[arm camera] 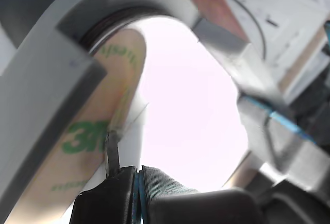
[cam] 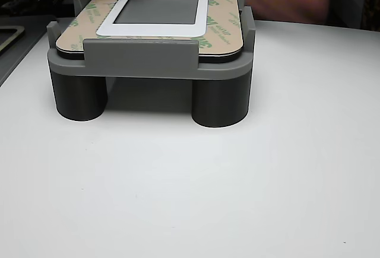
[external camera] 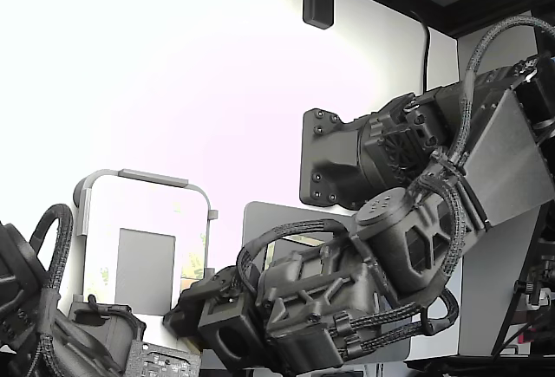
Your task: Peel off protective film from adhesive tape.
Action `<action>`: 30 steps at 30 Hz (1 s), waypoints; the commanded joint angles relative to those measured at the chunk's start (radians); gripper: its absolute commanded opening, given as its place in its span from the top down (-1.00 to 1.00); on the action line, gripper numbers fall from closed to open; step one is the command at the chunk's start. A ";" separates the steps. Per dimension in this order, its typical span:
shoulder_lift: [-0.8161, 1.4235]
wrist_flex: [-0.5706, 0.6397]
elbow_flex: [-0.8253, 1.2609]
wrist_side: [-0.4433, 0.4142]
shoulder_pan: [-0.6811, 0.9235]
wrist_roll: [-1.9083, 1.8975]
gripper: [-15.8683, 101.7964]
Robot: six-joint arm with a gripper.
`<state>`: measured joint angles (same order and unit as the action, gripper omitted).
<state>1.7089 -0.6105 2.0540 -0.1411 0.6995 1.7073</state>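
Film (cam: 221,15) lies flat on the jig (cam: 142,62), thin, limp paper, likely easy to tear; best nipped at an edge. Gripper (arm camera: 112,149) tip touches it; whether clamped, I cannot tell.

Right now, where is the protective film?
In the other view, the protective film lies flat on top of the grey holder, framing the dark panel, at the table's far end.

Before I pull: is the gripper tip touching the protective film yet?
Touching. In the wrist view the gripper's thin dark tip meets the inner edge of the protective film beside the green print.
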 commanded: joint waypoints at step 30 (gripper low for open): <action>0.701 -0.387 0.114 0.178 -0.414 -1.009 -0.85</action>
<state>2.2718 -1.0538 2.1414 -0.0123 0.3881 1.0324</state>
